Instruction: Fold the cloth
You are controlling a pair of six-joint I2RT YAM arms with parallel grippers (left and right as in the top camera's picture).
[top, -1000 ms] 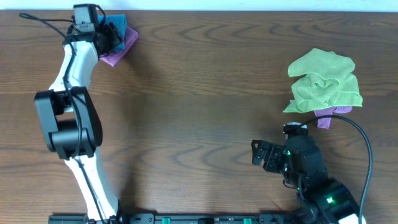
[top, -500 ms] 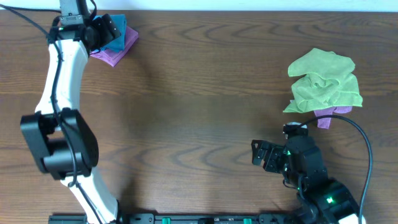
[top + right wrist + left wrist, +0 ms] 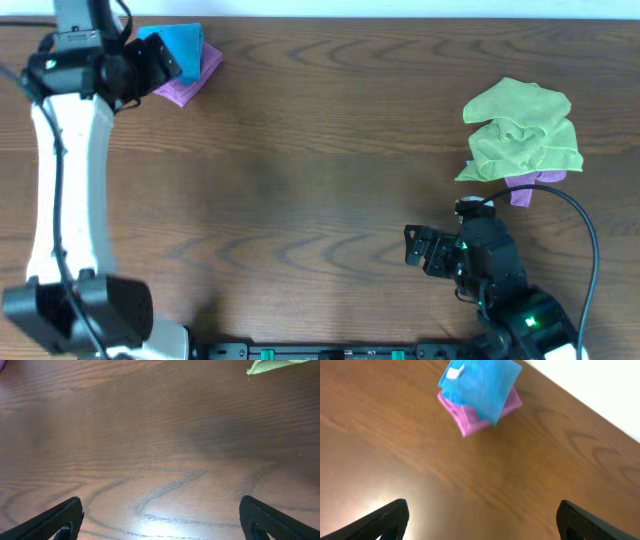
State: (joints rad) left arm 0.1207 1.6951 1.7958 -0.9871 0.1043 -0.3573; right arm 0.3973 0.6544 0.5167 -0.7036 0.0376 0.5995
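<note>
A crumpled green cloth (image 3: 522, 130) lies at the far right on top of a purple cloth (image 3: 530, 186); its corner shows in the right wrist view (image 3: 272, 365). At the far left, a folded blue cloth (image 3: 180, 48) lies on a folded pink-purple cloth (image 3: 185, 88). Both show in the left wrist view, the blue one (image 3: 480, 382) over the pink one (image 3: 470, 419). My left gripper (image 3: 152, 62) is open and empty just left of that stack, with bare wood between its fingers (image 3: 482, 520). My right gripper (image 3: 410, 248) is open and empty over bare wood (image 3: 161, 517), below and left of the green cloth.
The table's back edge and a white wall (image 3: 600, 390) run just behind the folded stack. The right arm's cable (image 3: 585, 225) loops near the green cloth. Brown wood tabletop (image 3: 320, 160) spans the middle.
My left arm has swung left and pulled back from the blue and pink stack, which stays in place. The right arm and green cloth have not moved.
</note>
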